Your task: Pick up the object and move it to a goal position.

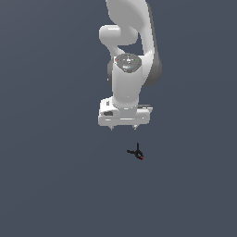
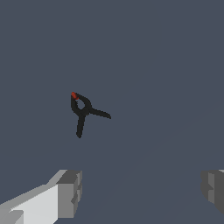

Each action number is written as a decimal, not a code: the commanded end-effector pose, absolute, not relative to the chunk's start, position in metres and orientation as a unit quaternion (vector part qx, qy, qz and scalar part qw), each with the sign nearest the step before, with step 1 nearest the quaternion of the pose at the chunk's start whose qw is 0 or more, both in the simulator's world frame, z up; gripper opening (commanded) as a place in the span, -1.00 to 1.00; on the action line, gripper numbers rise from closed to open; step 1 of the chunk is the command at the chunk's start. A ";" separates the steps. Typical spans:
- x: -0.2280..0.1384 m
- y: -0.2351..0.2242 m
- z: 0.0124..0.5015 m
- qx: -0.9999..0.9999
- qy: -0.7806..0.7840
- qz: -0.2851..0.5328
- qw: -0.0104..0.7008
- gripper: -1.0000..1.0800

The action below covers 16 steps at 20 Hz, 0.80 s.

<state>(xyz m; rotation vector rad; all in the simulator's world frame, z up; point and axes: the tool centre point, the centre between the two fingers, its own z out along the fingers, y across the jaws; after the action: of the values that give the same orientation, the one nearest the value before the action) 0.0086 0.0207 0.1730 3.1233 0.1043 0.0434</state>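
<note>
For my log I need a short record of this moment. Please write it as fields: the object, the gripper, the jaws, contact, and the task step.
object: small black clamp-like thing with thin splayed prongs and a red tip, lying on the grey floor
gripper: white gripper, pointing down, above the object in the exterior view
jaws: wide apart, nothing between them
contact: none; object apart from the gripper
task step: object not yet grasped

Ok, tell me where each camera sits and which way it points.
Exterior view: off the arm, its position unknown, facing the white arm with its open gripper above the small black clamp.
Wrist view: on the wrist, looking past both grey fingertips at the clamp on the grey floor.
Shared: the clamp with its red tip, the gripper, the floor.
</note>
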 end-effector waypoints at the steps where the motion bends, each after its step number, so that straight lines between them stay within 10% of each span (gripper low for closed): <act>1: 0.009 0.021 0.173 0.999 0.033 0.014 0.008 0.92; 16: 0.011 0.045 0.165 0.999 0.037 0.011 -0.005 0.92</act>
<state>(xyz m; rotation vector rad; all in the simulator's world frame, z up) 0.0109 0.0445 0.1661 3.1502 0.1074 0.0365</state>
